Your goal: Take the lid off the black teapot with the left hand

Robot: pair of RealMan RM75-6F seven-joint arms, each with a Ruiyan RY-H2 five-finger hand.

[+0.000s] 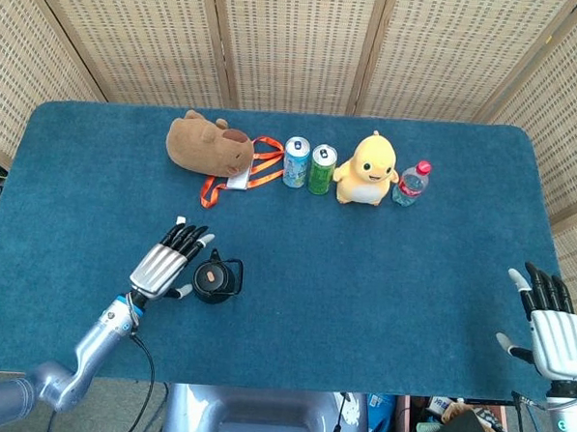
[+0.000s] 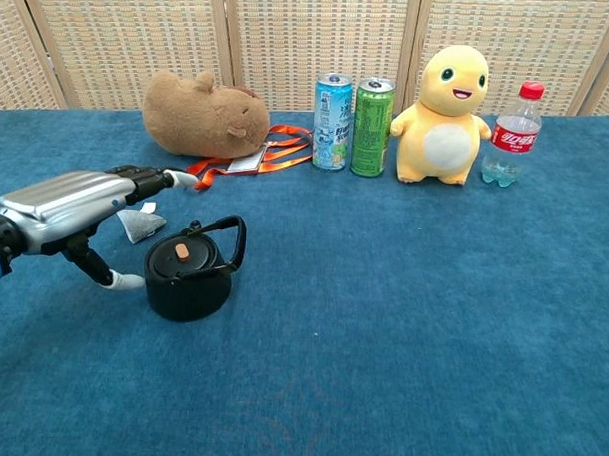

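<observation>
The black teapot stands on the blue table near its front left. Its lid with an orange knob sits on the pot, and the handle arches over the right side. My left hand hovers just left of the pot with its fingers stretched out flat and nothing in them. Its thumb tip reaches the pot's left wall. My right hand hovers open above the table's front right corner, seen only in the head view.
A tea bag lies under the left hand's fingers. Along the back stand a brown plush with an orange lanyard, two cans, a yellow duck toy and a small bottle.
</observation>
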